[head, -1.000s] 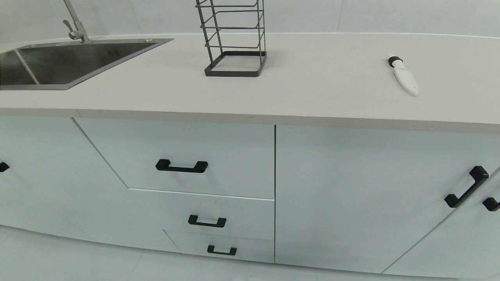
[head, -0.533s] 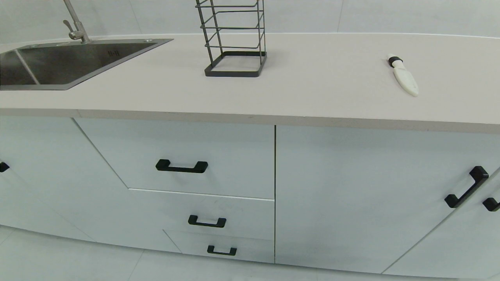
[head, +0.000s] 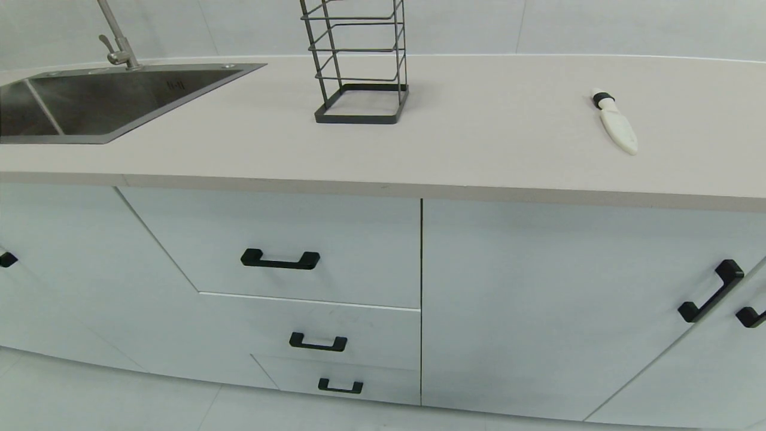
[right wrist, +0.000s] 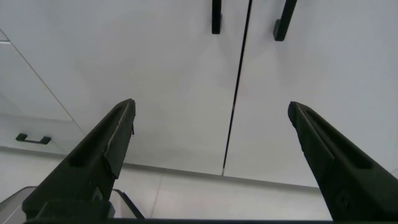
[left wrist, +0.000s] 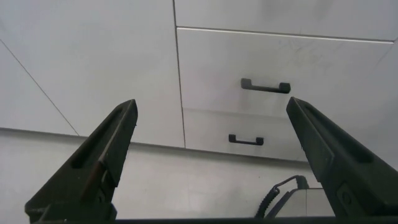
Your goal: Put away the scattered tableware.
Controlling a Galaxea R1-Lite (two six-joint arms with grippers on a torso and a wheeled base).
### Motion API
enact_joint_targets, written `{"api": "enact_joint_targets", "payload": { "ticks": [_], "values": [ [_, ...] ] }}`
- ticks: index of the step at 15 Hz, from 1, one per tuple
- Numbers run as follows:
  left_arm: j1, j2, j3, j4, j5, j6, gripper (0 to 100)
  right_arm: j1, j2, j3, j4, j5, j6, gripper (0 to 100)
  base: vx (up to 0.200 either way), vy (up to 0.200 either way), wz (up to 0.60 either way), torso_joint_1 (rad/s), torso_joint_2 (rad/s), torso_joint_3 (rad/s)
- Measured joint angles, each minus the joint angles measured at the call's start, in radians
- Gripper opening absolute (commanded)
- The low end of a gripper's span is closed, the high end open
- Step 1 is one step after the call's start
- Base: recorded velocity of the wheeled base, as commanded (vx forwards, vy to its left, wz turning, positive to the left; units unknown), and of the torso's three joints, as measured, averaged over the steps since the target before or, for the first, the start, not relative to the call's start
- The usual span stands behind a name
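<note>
Could not see the top of the wire rack (head: 356, 120), cut off by the upper edge near the middle. Same for the tap (head: 121, 55) at the upper left. Saw the sink (head: 108, 96) cut by the left edge. Saw the far-left handle (head: 6, 259) and the far-right handle (head: 751, 316) half cut by the side edges. Could not tell what the small white thing (head: 617, 123) at the upper right was. Saw the long fingers of the left gripper (left wrist: 210, 104) and the right gripper (right wrist: 210, 104) cut off by the picture edges.
</note>
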Motion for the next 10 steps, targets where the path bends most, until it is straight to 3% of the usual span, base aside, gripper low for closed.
{"api": "enact_joint_targets", "payload": {
  "ticks": [3, 10],
  "values": [
    [0.0, 0.0, 0.0, 0.0, 0.0, 0.001, 100, 0.0, 0.0, 0.0, 0.0, 0.0, 0.0, 100, 0.0, 0.0, 0.0, 0.25, -0.14, -0.162],
    [0.0, 0.0, 0.0, 0.0, 0.0, 0.002, 100, 0.0, 0.0, 0.0, 0.0, 0.0, 0.0, 100, 0.0, 0.0, 0.0, 0.218, -0.57, -0.2]
  ]
}}
